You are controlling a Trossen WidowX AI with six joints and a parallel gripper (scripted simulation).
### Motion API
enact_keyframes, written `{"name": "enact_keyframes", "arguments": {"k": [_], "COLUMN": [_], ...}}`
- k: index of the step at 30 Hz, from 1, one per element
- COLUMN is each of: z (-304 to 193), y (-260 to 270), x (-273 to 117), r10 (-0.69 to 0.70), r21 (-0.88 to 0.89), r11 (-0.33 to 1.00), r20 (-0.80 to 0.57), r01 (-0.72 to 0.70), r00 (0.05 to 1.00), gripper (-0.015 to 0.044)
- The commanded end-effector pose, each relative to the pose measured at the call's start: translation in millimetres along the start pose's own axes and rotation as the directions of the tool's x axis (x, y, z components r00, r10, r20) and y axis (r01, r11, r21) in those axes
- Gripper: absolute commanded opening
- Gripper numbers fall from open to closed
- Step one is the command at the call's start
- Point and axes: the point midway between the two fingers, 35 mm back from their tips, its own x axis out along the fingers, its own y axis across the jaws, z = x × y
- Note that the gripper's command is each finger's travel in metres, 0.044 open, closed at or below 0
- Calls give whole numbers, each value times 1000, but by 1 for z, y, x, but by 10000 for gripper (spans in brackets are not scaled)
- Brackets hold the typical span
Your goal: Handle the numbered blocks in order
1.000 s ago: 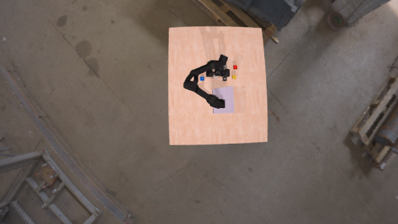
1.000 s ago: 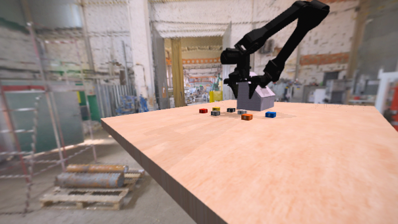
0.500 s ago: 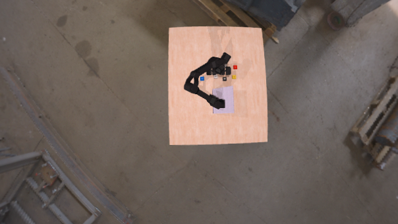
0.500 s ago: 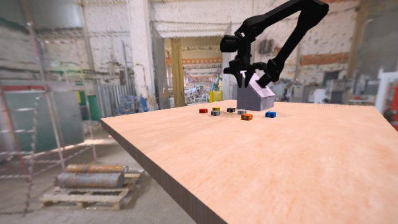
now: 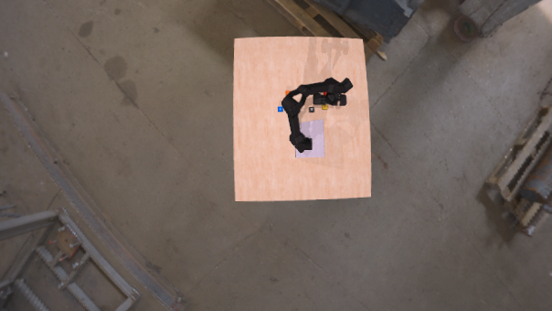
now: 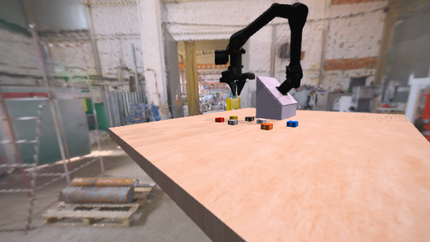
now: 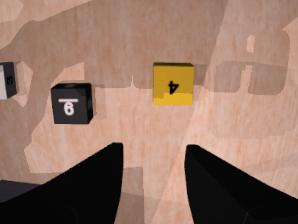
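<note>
My gripper (image 6: 236,95) (image 7: 154,155) is open and empty, above the table. The yellow block (image 5: 324,107) (image 6: 233,117) (image 7: 173,80) shows a 4, upside down, ahead of the fingertips in the wrist view. Left of it, the black block (image 5: 312,110) (image 6: 249,119) (image 7: 71,106) shows a barred 6 or 9. The white block (image 6: 261,121) (image 7: 3,81) shows a 3 at the left edge. The blue block (image 5: 280,109) (image 6: 292,124), orange block (image 5: 287,92) (image 6: 266,127), red block (image 5: 324,93) (image 6: 219,119) and grey block (image 6: 233,122) have unreadable digits here.
A lilac sloped stand (image 5: 316,137) (image 6: 269,103) stands on the wooden table (image 5: 260,174) (image 6: 302,171) behind the blocks in the exterior view. The arm's base is at this stand. In the top view the arm hides the white and grey blocks.
</note>
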Motion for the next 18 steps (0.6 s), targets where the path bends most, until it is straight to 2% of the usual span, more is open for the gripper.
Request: {"name": "enact_keyframes", "arguments": {"k": [1,2,4,8,13,18], "z": [3,3,4,3,2,2], "y": [-5,-5,-6,-5,-5,-5], "x": [0,0,14,79,82,86], "r10": [-9,-9,-10,-6,-5,-5], "r21": [-26,-26,-26,-27,-27,-27], "r11": [1000,1000,1000,1000,1000,1000], "r20": [-4,-4,-3,-3,-3,-3], "r01": [9,9,10,6,5,5], "r00": [1000,1000,1000,1000,1000,1000], "gripper": [120,120,172,278,400,400]}}
